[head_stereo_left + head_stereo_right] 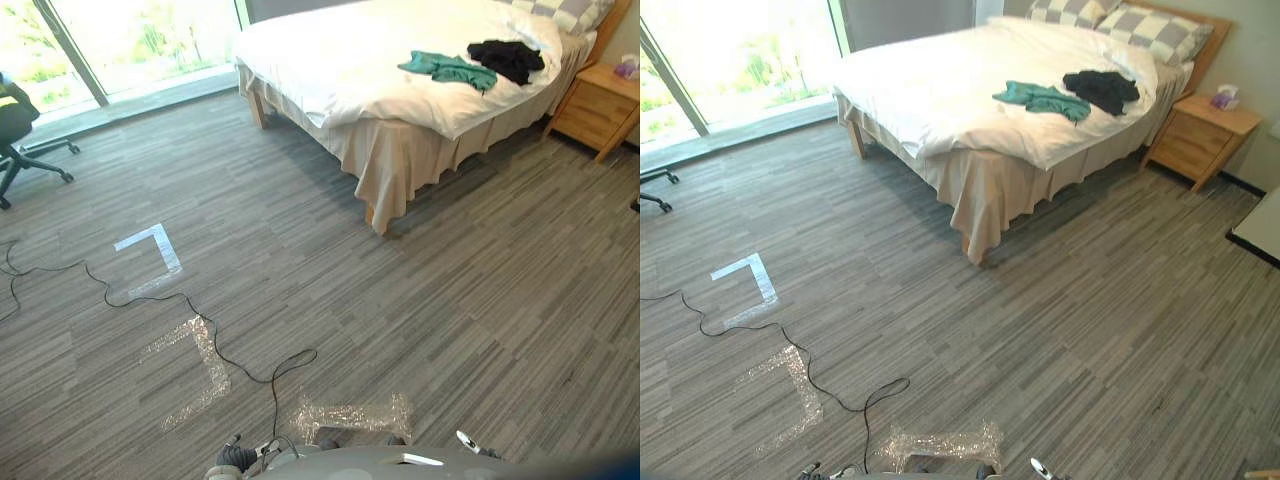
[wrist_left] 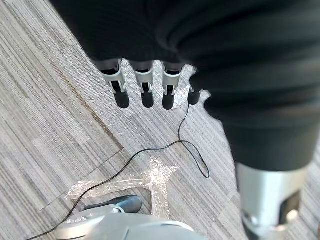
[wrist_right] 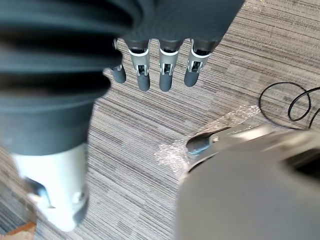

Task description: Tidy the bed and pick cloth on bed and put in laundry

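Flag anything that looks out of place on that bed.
Two crumpled garments lie loose on the white duvet, side by side just short of the pillows: a teal cloth and a black cloth. Nothing else there looks odd.
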{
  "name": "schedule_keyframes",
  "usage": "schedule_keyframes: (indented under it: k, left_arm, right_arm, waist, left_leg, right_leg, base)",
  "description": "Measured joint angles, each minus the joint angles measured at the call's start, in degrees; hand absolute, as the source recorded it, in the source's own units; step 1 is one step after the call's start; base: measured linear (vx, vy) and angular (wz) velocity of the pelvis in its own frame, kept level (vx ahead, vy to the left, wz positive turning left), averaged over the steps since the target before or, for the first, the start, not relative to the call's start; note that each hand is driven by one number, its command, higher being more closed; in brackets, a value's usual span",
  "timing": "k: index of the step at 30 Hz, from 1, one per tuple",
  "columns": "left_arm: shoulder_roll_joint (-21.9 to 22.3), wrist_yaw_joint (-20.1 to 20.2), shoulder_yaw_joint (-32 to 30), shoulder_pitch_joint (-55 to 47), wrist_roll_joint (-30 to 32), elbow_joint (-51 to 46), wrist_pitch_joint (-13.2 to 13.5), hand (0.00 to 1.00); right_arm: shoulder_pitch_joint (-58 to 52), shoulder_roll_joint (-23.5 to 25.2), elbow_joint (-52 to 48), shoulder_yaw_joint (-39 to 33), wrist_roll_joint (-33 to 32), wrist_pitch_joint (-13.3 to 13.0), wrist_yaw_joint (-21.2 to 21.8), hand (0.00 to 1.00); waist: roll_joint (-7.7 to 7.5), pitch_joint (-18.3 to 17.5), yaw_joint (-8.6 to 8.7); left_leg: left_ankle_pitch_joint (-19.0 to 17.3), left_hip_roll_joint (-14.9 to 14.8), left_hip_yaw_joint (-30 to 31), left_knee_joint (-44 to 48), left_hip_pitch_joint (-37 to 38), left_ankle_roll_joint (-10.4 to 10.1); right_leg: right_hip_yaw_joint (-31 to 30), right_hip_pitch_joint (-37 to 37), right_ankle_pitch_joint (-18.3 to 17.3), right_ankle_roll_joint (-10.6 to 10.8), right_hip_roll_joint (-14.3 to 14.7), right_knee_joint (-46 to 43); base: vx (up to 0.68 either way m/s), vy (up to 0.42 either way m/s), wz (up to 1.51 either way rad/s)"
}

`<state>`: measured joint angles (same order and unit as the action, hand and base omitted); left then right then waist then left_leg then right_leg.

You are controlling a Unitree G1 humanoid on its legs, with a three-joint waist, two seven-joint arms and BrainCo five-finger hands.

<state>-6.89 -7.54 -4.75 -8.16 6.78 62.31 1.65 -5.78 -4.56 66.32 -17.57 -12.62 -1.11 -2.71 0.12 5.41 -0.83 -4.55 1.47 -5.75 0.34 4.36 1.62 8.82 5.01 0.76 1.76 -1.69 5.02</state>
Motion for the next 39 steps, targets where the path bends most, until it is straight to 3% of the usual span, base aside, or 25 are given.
schedule_keyframes:
  k: [4, 10, 25, 29, 33, 36, 37, 39]
  left_arm:
    - [0.0, -0.2, 0.6, 1.2, 2.6, 0.0, 0.0, 0.00]
    - [-0.2, -0.4, 2.5, 2.8, 3.4, 0.0, 0.3, 0.00]
    - [-1.4, -0.4, 4.5, 3.7, 2.8, -0.1, 1.5, 0.00]
    - [-1.9, -0.4, 5.0, 4.9, 2.6, -0.1, 1.5, 0.00]
    - [-2.5, -0.6, 6.2, 5.1, 1.5, -0.1, 1.5, 0.00]
    - [-2.9, -1.4, 5.5, 5.1, 0.7, -0.1, 1.5, 0.00]
    - [-2.7, -1.6, 5.1, 5.0, 0.6, 0.0, 1.5, 0.00]
    - [-2.3, -1.6, 4.5, 5.0, 0.5, 0.1, 1.5, 0.00]
  right_arm:
    - [2.2, 0.7, -0.1, 0.1, 0.6, -0.6, -0.5, 0.00]
    - [4.1, 2.4, 0.0, 1.3, 2.7, -0.6, -1.0, 0.00]
    - [4.9, 2.5, -0.2, 2.4, 2.7, -1.2, -1.0, 0.00]
    - [5.6, 2.5, -1.5, 2.3, 2.7, -1.2, -1.2, 0.00]
    - [5.7, 2.5, -3.5, 1.2, 2.6, -1.9, -1.4, 0.00]
    - [5.7, 2.5, -3.4, -0.4, 2.6, -2.0, -1.5, 0.00]
    - [5.7, 2.4, -3.4, -1.1, 2.6, -2.0, -1.5, 0.00]
    - [5.8, 2.1, -3.3, -2.3, 2.6, -2.0, -1.7, 0.00]
  waist:
    - [-0.01, 0.8, -0.06]
    - [0.10, 1.4, -0.14]
    - [-0.77, 4.0, -0.16]
    - [-0.93, 6.2, -0.06]
    - [-1.06, 8.1, 0.46]
    - [-1.62, 8.3, 0.84]
    - [-1.48, 8.4, 1.16]
    - [-0.88, 8.7, 1.62]
  left_leg:
    - [-0.5, -0.7, -0.2, -0.5, 1.9, -1.9]
    - [-0.9, -1.2, -0.4, -1.8, 4.3, -2.6]
    - [-1.3, -0.9, -1.6, -2.2, 5.2, -3.1]
    - [-1.3, -1.0, -4.1, -1.8, 3.5, -2.9]
    - [-2.6, -1.8, -7.2, -0.2, 4.8, -0.6]
    - [-4.0, -2.4, -8.2, 0.3, 5.9, -0.5]
    - [-4.6, -3.2, -8.2, 0.7, 6.1, -1.1]
    - [-5.3, -5.7, -8.8, 0.9, 6.6, -3.0]
  right_leg:
    - [1.5, 1.8, -0.2, 1.5, 0.7, 0.4]
    - [2.2, 3.6, -0.4, 3.6, 1.1, 0.4]
    - [3.2, 3.6, -0.3, 3.5, 0.8, 0.3]
    - [2.8, -3.7, -4.9, 0.0, -0.2, -10.6]
    - [4.3, -12.1, -9.5, 1.9, -2.2, -30.4]
    - [12.0, -16.5, -11.8, 0.9, -8.0, -42.4]
    - [14.1, -16.5, -12.3, 0.4, -9.3, -42.1]
    - [15.6, -16.6, -12.6, 0.2, -9.2, -36.3]
  base:
    - [0.10, -0.043, -0.03]
    - [0.03, -0.014, -0.01]
    - [-0.03, -0.021, -0.03]
    - [-0.07, -0.024, -0.29]
    - [-0.06, -0.014, -0.37]
    - [0.01, -0.055, -0.19]
    - [0.13, -0.105, -0.13]
    - [0.21, -0.180, -0.26]
